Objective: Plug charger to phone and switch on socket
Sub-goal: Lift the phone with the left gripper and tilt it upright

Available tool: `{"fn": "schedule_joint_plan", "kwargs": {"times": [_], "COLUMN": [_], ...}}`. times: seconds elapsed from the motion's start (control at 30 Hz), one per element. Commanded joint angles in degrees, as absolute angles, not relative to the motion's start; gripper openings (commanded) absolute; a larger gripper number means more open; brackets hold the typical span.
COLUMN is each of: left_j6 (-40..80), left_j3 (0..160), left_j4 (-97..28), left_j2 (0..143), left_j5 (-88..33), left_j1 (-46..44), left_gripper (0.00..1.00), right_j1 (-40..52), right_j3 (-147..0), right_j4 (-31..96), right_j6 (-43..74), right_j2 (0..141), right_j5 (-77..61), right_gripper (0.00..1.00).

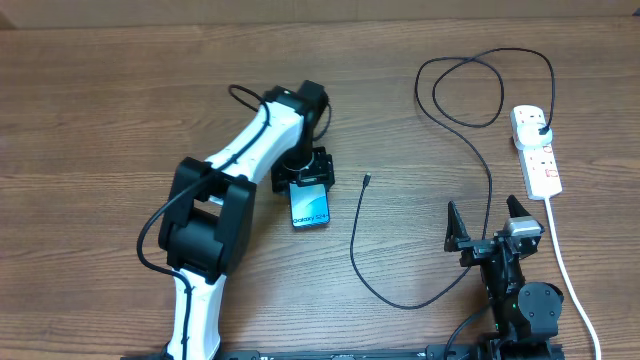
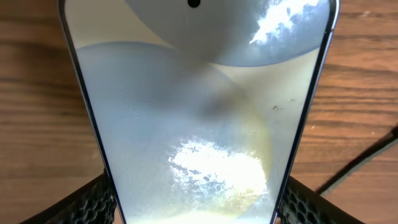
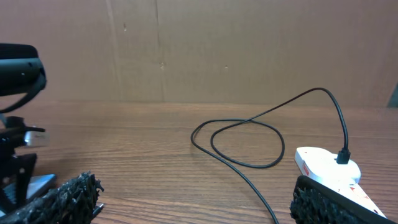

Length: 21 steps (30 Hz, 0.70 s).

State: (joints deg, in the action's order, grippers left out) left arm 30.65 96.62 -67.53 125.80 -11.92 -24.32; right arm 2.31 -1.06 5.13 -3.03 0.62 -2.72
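One phone [image 1: 311,205], screen up, is clamped across its long edges by the left tool [image 1: 304,184] at the middle of the worktop [image 1: 120,100]. One charger [image 1: 352,248] is laid in loops to the right, its plug seated in the one socket [image 1: 541,168] and its connector tip loose near the phone. The right tool [image 1: 488,222] is held wide apart and empty.

A: Which surface carries the objects?

B: A wood-grain table [image 1: 120,100], shown from overhead.

A: What lies on it?

B: Near the centre, the phone [image 1: 310,206], screen up. Just to its right, not touching, is the connector tip [image 1: 367,181] of the charger [image 1: 353,245]. Its thin black cable curves toward the near edge, swings back, coils in a loop at the far side and ends at the plug [image 1: 541,130], seated in the socket [image 1: 536,155]. A white cord [image 1: 570,280] trails from the socket to the near edge.
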Motion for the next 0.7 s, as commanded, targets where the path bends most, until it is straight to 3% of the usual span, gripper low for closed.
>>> {"fn": "schedule_joint_plan", "kwargs": {"times": [0.0, 0.3, 0.67], "left_j6": [29.0, 21.8, 14.1], "left_j3": [99.1, 99.1, 99.1], "left_j4": [-70.5, -75.6, -81.2], "left_j2": [126.2, 126.2, 126.2], "left_j5": [-19.8, -33.4, -63.8], "left_j1": [-21.6, -17.8, -13.8], "left_gripper": [0.72, 0.72, 0.70], "right_j1": [2.6, 2.6, 2.6], "right_j3": [-0.5, -0.5, -0.5], "right_j4": [4.7, 4.7, 4.7], "right_j6": [-3.3, -3.3, -3.3], "right_j2": [0.2, 0.2, 0.2], "right_j5": [-2.6, -2.6, -2.6], "right_gripper": [1.00, 1.00, 1.00]}}
